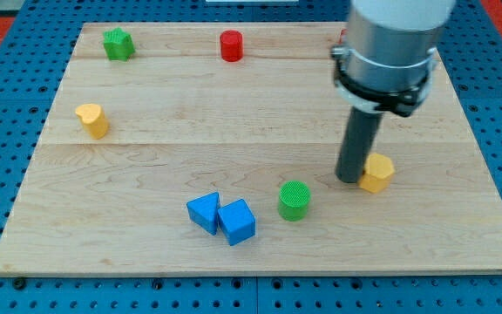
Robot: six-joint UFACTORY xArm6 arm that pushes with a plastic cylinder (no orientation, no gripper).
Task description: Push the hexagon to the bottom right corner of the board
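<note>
The yellow hexagon block (377, 173) lies on the wooden board (146, 148) at the view's right, below the middle. My tip (350, 180) stands right against the hexagon's left side, touching or nearly touching it. The dark rod rises from there to the grey arm housing (390, 44) at the view's top right.
A green cylinder (294, 200) sits left of the tip. Two blue blocks (204, 212) (237, 221) lie side by side near the bottom middle. A yellow block (93, 120) is at the left, a green star-like block (118, 44) top left, a red cylinder (231, 45) top middle.
</note>
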